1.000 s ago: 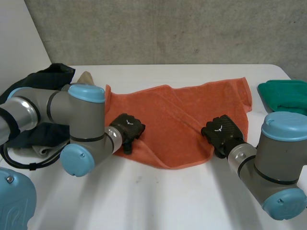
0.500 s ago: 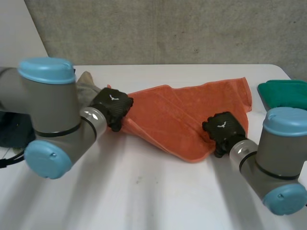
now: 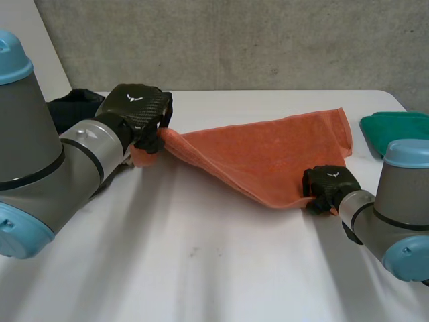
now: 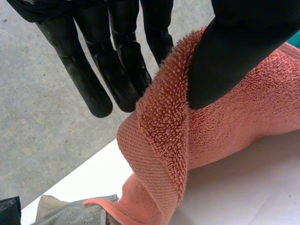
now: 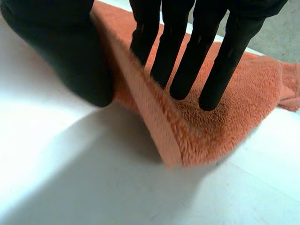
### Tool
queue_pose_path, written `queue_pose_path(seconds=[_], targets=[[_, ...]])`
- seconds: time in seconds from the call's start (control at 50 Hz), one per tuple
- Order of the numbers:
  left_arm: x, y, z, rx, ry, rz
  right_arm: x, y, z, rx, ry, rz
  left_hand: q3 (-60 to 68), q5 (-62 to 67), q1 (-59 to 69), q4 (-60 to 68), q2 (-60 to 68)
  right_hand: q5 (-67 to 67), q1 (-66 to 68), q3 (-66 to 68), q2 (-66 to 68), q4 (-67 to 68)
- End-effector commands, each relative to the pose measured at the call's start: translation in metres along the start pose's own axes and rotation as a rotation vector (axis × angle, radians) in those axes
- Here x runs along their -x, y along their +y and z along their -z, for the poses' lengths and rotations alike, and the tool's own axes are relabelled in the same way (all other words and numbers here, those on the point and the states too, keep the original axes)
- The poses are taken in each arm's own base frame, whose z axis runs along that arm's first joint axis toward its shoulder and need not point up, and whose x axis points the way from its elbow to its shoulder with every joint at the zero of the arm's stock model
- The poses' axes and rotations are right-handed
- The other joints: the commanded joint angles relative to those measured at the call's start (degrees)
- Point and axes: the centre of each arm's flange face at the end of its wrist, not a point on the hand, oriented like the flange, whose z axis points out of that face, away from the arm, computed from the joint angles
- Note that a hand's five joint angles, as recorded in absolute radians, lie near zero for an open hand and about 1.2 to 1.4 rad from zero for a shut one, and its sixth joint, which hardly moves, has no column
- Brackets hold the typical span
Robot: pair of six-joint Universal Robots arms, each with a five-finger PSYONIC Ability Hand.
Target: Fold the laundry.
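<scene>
An orange towel (image 3: 268,155) is stretched across the white table (image 3: 201,268) between my two hands. My left hand (image 3: 137,109) is raised at the towel's left end. Its fingers (image 4: 117,61) and thumb (image 4: 234,51) pinch a folded towel edge (image 4: 164,140) there, lifting it off the table. My right hand (image 3: 328,183) is low at the towel's near right corner. In the right wrist view its straight fingers (image 5: 187,56) lie on top of the towel (image 5: 211,117) and its thumb (image 5: 61,51) presses the raised edge from the other side.
A folded green cloth (image 3: 395,131) lies at the table's right edge. A dark garment (image 3: 70,106) sits behind my left arm, and a grey-beige cloth (image 4: 70,213) lies under the lifted towel end. A grey wall runs behind the table.
My left hand has closed on the towel's left end and carried it up and to the left. My right hand has stayed at the near right corner, so the towel is pulled out longer.
</scene>
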Motion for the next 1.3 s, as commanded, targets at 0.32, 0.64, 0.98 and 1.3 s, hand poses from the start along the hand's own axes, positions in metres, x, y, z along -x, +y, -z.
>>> queue_pose_path(seconds=[0.32, 0.64, 0.98, 1.3], targets=[[0.042, -0.014, 0.032, -0.04, -0.132, 0.021, -0.036, -0.159, 0.123, -0.28, 0.305, 0.621, 11.71, 14.05, 13.24, 11.21, 11.32, 24.02, 22.88, 23.96, 22.79, 24.05], [0.036, 0.063, -0.059, 0.084, -0.106, -0.055, -0.049, -0.116, 0.032, -0.001, 0.192, 0.668, 11.71, 14.05, 13.24, 11.21, 11.32, 24.02, 22.88, 23.96, 22.79, 24.05], [0.103, -0.118, -0.085, -0.809, -0.481, -0.085, -0.081, -0.278, 0.063, -0.909, 0.713, 0.634, 11.71, 14.05, 13.24, 11.21, 11.32, 24.02, 22.88, 23.96, 22.79, 24.05], [0.064, 0.017, -0.054, -0.343, -0.345, -0.071, -0.054, -0.176, 0.023, -0.555, 0.298, 0.707, 11.71, 14.05, 13.24, 11.21, 11.32, 24.02, 22.88, 23.96, 22.79, 24.05]])
